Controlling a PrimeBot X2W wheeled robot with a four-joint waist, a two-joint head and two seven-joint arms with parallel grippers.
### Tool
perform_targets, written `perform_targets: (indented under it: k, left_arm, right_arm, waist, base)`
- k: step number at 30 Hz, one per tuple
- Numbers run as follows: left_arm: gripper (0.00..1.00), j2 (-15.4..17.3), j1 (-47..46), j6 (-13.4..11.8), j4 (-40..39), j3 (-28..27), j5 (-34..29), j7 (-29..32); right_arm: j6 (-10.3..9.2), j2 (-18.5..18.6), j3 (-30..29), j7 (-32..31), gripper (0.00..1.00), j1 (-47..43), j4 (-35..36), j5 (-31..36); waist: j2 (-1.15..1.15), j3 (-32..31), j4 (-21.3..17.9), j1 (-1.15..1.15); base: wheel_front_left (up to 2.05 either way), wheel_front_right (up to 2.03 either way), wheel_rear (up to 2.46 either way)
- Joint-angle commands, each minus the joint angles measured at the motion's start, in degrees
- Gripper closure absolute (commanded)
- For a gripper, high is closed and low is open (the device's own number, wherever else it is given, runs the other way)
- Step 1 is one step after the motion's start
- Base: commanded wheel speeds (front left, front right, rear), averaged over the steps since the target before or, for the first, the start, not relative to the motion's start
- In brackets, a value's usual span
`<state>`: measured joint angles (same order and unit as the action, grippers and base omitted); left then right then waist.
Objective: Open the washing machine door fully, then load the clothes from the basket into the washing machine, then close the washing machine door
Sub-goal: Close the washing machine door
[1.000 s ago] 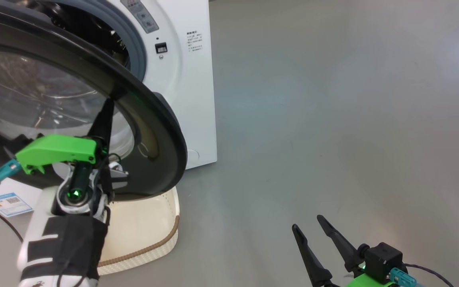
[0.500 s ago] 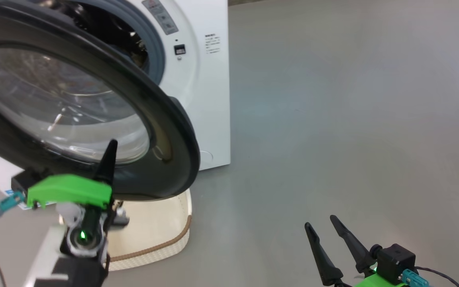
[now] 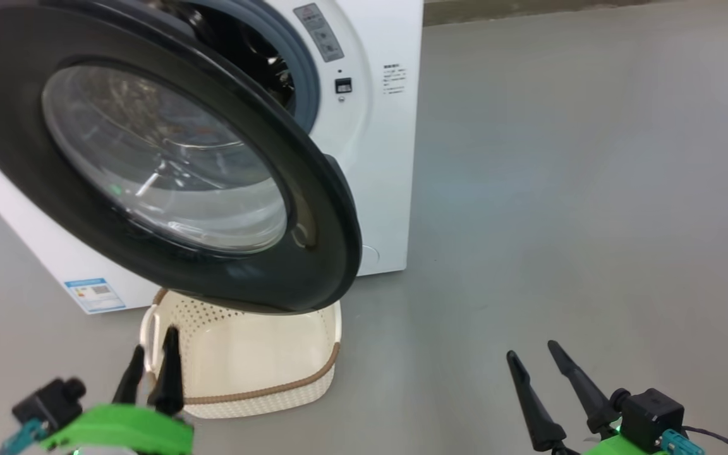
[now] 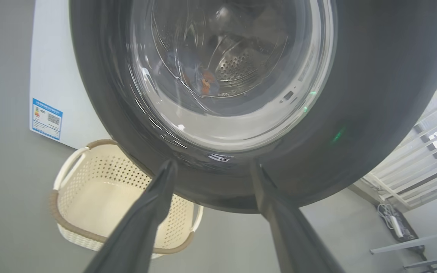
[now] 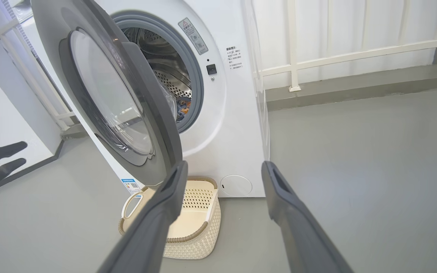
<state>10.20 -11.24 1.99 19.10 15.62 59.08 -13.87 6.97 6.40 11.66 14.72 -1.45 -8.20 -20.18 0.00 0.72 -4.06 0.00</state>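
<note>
My left hand (image 3: 154, 342) hung released and empty beside the cream-white perforated plastic basket (image 3: 263, 387), which looked bare. Above it the round, black-rimmed glass door (image 3: 162, 164) stood half open. The blue printed clothes (image 5: 183, 104) lay in the white front-loading washing machine (image 3: 383, 158). I had just pulled the door open and let go of its rim. My right hand (image 3: 531, 349) hovered at the near right, spread and empty.

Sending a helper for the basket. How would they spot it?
Find the big white front-loading washing machine with its round black-rimmed glass door swung open. On the grey floor below that door sits a small cream perforated plastic basket; its brown woven-look rim and side handles mark it out.
</note>
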Motion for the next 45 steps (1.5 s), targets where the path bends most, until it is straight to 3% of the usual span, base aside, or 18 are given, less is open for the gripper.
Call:
perform_targets:
  k: [1,3,6,9,13,25,35,36,37,38,39,40,45]
  left_arm:
    - [0.0,2.5,1.7,-1.9,-3.6,-3.0,-5.0,-0.9]
    - [0.0,3.5,4.4,-4.7,-6.2,-4.6,-12.6,-1.1]
    - [0.0,1.9,9.0,-7.2,-9.6,-8.3,-21.1,-1.1]
    - [0.0,-0.4,13.2,-7.7,-11.8,-10.7,-27.3,-1.1]
    - [0.0,-3.1,17.4,-6.3,-13.7,-13.1,-34.5,-1.1]
    - [0.0,-6.5,19.2,-2.2,-12.8,-17.9,-39.5,-1.1]
    - [0.0,-7.2,19.2,-0.8,-12.5,-20.1,-41.0,-1.1]
    - [0.0,-7.3,19.1,-0.8,-12.5,-20.2,-41.1,-1.1]
    - [0.0,-7.3,19.0,-0.7,-12.5,-20.3,-41.1,-1.1]
    - [0.0,-7.3,19.0,-0.6,-12.5,-20.4,-41.2,-1.1]
    - [0.0,-7.3,19.0,-0.7,-12.5,-20.4,-41.0,-1.1]
    - [0.0,-7.3,18.9,-0.7,-12.6,-20.3,-40.9,-1.1]
    - [0.0,-7.3,19.0,-1.1,-12.7,-19.8,-40.4,-1.1]
  right_arm:
    - [0.52,0.6,0.5,0.3,0.0,0.5,1.8,0.6]
    - [0.52,0.7,0.1,0.3,0.0,0.5,2.0,0.7]
    - [0.52,0.7,-0.3,0.3,0.0,0.6,2.1,0.8]
    - [0.52,0.5,-0.7,0.3,0.0,0.6,1.9,0.9]
    - [0.52,0.5,-0.6,0.3,0.0,0.6,1.6,1.0]
    - [0.52,0.7,-1.8,0.3,0.0,0.3,1.5,1.3]
    - [0.52,0.4,-2.7,0.3,0.02,0.2,1.5,1.5]
    - [0.52,0.3,-2.8,0.3,0.1,0.2,1.4,1.6]
    - [0.52,0.2,-2.8,0.3,0.27,0.2,1.4,1.6]
    - [0.52,0.2,-2.9,0.3,0.62,0.3,1.3,1.6]
    - [0.52,0.1,-2.9,0.3,0.86,0.3,1.2,1.6]
    - [0.52,0.1,-2.9,0.3,1.0,0.3,1.2,1.7]
    - [0.52,-0.1,-3.3,0.3,1.0,0.6,1.0,1.7]
  waist:
    - [0.0,-0.5,1.3,0.0]
    - [0.0,-0.5,1.9,0.0]
    - [0.0,-0.6,2.5,0.0]
    - [0.0,-1.2,3.1,0.0]
    - [0.0,-2.0,3.9,0.0]
    - [0.0,-2.5,5.2,0.0]
    - [0.0,-2.4,4.7,0.0]
    - [0.0,-2.4,4.6,0.0]
    - [0.0,-2.4,4.6,0.0]
    - [0.0,-2.3,4.6,0.0]
    - [0.0,-2.3,4.5,0.0]
    - [0.0,-2.3,4.5,0.0]
    - [0.0,-2.1,4.5,0.0]
  base:
    - [0.0,0.0,0.0]
    - [0.0,0.0,0.0]
    - [0.0,0.0,0.0]
    - [0.0,0.0,0.0]
    - [0.0,0.0,0.0]
    - [0.0,0.0,0.0]
    - [0.0,0.0,0.0]
    - [0.0,0.0,0.0]
    - [0.0,0.0,0.0]
    - [0.0,0.0,0.0]
    - [0.0,0.0,0.0]
    - [0.0,0.0,0.0]
    - [0.0,0.0,0.0]
